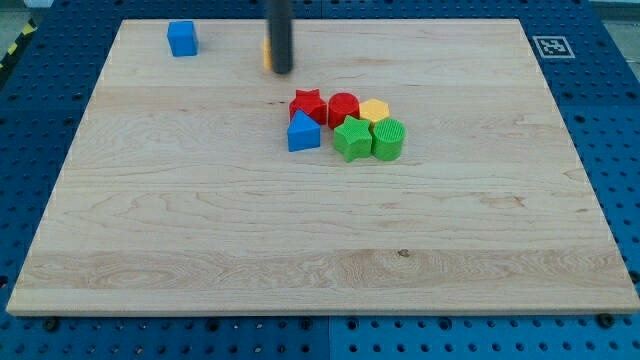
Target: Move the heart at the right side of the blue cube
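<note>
— What is the biggest thing here?

— A blue perforated table (600, 150), and on it a pale wooden board (300, 250) that fills most of the view.

— And the arm?

— Only its dark rod (279, 30) shows, coming down at the far edge of the board, left of centre. My tip (282, 72) is on the wood. There is no claw to open or close; the arm ends in that plain rod and holds nothing.

— Where is the heart?

— No block shows a clear heart shape. A sliver of a yellow-orange block (267, 52) peeks out at the rod's left side, touching or just behind it. Its shape is hidden, so I cannot tell if it is the heart.

— The blue cube?

— The blue cube (182, 38) is in the far left corner, well apart to the left of my tip.

— The rest?

— A tight cluster sits nearer, just right of my tip: red star (308, 105), red round block (343, 108), yellow hexagon (374, 110), then blue triangle (303, 132), green star (351, 138), green round block (388, 139). A black-and-white marker (550, 45) is at the far right corner.
</note>
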`<state>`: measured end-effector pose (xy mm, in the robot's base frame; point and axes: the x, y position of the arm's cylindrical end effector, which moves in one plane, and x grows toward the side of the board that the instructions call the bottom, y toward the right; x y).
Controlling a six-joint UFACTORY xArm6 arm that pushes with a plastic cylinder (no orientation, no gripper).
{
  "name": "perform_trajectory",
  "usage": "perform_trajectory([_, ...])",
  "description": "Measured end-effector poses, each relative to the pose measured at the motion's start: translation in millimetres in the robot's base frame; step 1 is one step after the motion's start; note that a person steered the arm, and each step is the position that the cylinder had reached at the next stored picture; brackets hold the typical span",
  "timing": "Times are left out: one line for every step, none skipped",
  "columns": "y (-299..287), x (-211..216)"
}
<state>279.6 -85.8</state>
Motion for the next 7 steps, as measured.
perform_trajectory([-13.4, -8.0])
perform_trajectory([22.4, -8.1])
perform_trajectory([39.0, -30.5])
perform_trajectory([11.9, -51.2])
perform_trajectory([-21.1, -51.2])
perform_trajectory([-17.8, -55.7])
perform_trajectory([37.6, -56.3])
